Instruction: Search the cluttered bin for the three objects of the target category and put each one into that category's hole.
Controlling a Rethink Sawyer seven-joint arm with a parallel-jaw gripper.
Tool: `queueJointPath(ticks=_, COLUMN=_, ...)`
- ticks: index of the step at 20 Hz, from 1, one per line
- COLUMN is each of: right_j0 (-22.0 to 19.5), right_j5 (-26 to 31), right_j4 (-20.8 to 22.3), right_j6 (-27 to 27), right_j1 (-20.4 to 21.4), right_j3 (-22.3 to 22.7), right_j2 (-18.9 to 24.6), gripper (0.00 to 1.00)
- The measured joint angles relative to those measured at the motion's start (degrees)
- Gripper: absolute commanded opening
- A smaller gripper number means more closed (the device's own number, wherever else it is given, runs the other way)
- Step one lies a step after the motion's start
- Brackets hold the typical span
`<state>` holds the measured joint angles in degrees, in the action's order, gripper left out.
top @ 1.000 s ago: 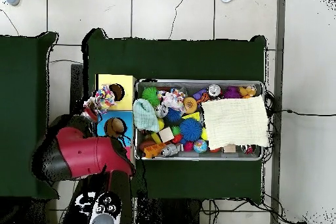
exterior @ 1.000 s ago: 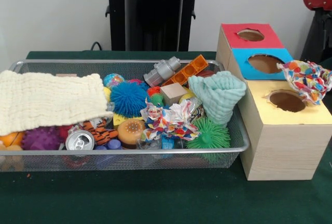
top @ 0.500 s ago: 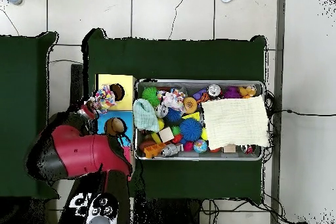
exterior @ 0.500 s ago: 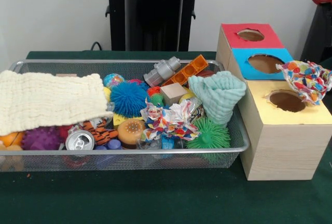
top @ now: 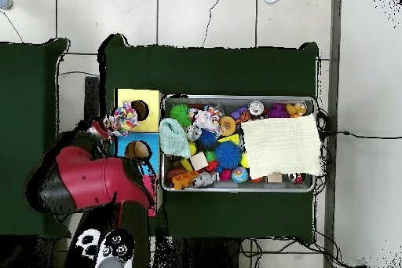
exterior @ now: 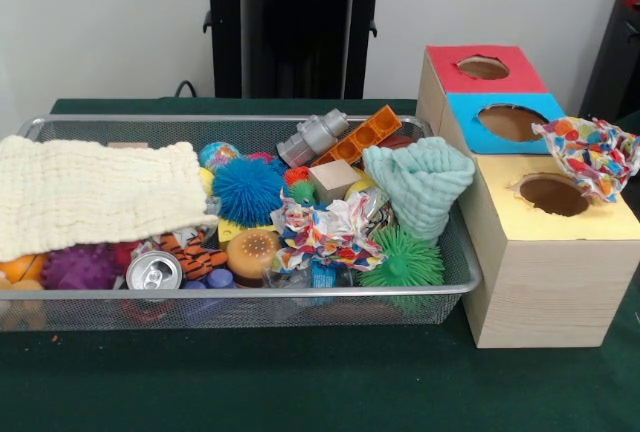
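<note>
A wooden box (exterior: 545, 282) right of the wire bin (exterior: 250, 293) has a red hole (exterior: 483, 67), a blue hole (exterior: 512, 122) and a yellow hole (exterior: 553, 195). A patterned cloth (exterior: 592, 155) lies draped on the box's right edge beside the yellow hole, partly off the top. In the bin lie a cream cloth (exterior: 95, 192), a teal cloth (exterior: 420, 184) and a crumpled patterned cloth (exterior: 325, 230). In the overhead view the red arm (top: 86, 182) covers the box's red end, and my gripper (top: 98, 129) shows small just left of the draped cloth (top: 124, 117).
The bin also holds a blue spiky ball (exterior: 247, 190), a green spiky ball (exterior: 403, 262), a drink can (exterior: 154, 271), an orange brick (exterior: 362, 135), a wooden cube (exterior: 333, 179) and a purple spiky ball (exterior: 78, 267). A second green table (top: 27, 135) stands beside the arm.
The arm has drawn back from the box, sliding out of the front view's top right corner. The patterned cloth stays draped on the box edge. Nothing in the bin moved.
</note>
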<state>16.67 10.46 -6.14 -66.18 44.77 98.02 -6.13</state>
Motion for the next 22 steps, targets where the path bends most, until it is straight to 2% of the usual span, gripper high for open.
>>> queueJointPath(ticks=22, right_j0=-0.39, right_j5=-0.01, right_j4=0.00, right_j6=0.00, right_j1=-3.60, right_j3=-1.47, right_j2=-0.61, gripper=1.00)
